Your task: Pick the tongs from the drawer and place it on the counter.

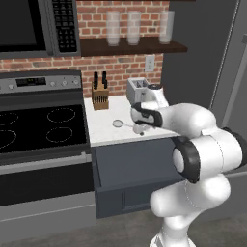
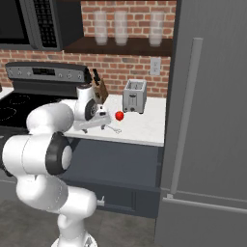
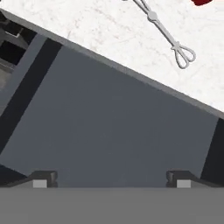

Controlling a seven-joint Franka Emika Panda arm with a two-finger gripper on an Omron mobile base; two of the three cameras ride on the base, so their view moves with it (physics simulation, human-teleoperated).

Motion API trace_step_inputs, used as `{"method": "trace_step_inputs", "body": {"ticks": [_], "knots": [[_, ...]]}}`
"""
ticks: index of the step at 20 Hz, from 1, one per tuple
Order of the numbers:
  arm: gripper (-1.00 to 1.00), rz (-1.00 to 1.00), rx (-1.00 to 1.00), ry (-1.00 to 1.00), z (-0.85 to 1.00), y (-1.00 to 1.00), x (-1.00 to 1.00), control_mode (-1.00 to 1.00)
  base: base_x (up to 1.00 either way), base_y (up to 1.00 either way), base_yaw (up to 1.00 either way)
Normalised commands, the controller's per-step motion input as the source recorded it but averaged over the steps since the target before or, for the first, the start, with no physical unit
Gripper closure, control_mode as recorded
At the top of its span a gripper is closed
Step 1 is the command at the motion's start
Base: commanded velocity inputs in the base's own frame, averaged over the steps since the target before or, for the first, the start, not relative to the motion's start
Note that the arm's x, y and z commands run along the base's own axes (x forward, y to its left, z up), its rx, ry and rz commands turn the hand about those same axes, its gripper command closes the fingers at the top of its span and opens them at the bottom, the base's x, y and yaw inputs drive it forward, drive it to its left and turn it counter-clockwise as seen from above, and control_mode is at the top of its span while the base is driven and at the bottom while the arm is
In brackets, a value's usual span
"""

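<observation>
On the white worktop (image 3: 109, 39) the tongs (image 3: 164, 33) already lie flat, near its edge, beside a red fruit (image 2: 119, 116); the pincer (image 3: 111, 177) is wide open, holding nothing, above the open drawer (image 3: 109, 131); I judge it best to lift straight away without brushing the tongs
</observation>
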Motion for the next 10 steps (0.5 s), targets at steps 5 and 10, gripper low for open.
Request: {"method": "trace_step_inputs", "body": {"ticks": [5,10], "knots": [[-1.00,-0.39,0.07,0.00,0.55,-0.04,-1.00,-1.00,0.00,0.00,0.00],[-1.00,-0.31,0.03,0.00,0.28,-0.13,-1.00,-1.00,0.00,0.00,0.00]]}}
